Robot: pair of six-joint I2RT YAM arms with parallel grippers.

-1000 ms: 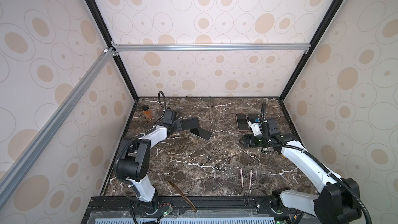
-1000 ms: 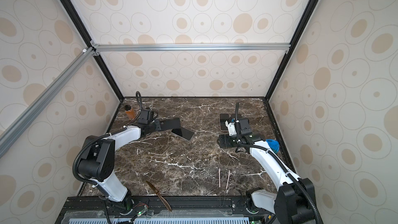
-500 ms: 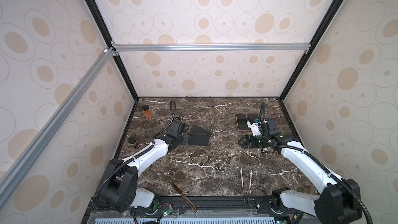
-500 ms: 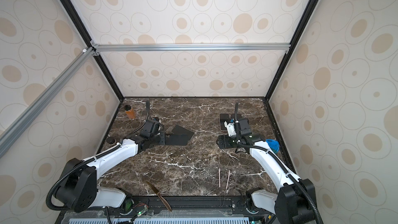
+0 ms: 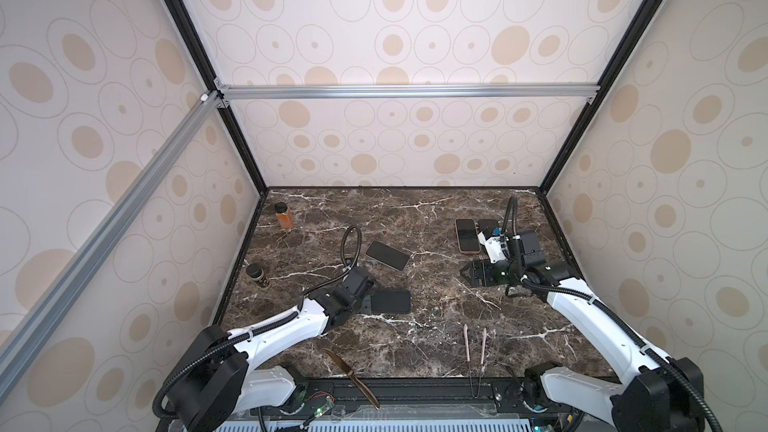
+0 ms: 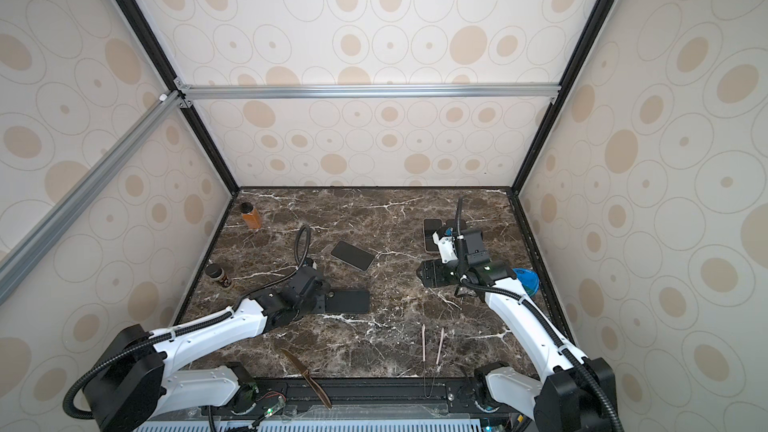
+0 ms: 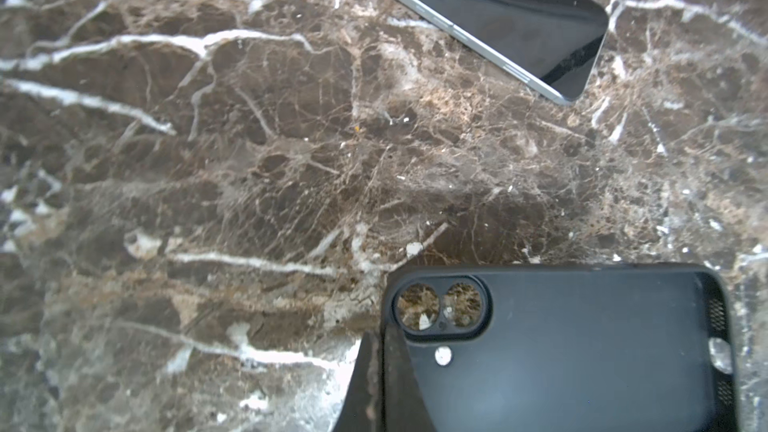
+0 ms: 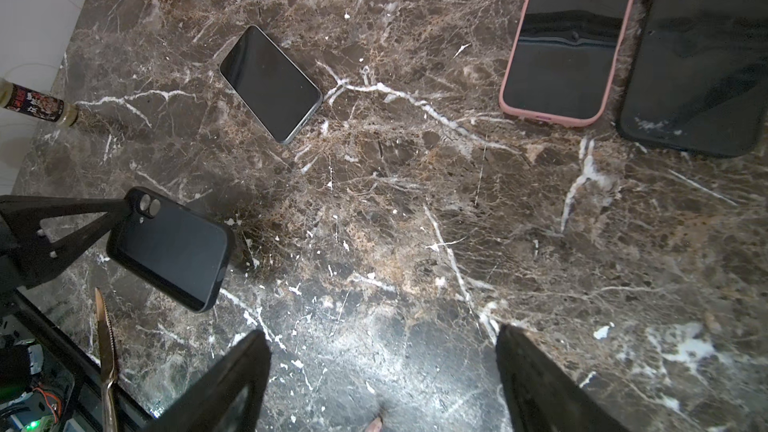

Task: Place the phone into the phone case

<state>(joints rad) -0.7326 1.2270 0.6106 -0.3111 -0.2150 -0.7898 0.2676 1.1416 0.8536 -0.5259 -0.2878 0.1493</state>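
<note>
Beyond the left fingers (image 5: 366,303), which pinch the camera end of the black phone case (image 5: 391,301), the phone (image 5: 387,255) lies flat, screen up, on the bench (image 5: 415,326), apart from it. The right fingers (image 5: 466,274) stand wide, holding nothing.

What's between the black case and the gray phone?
Nothing, just bare marble table between the case and the phone. The left wrist view shows it clearly.
</note>
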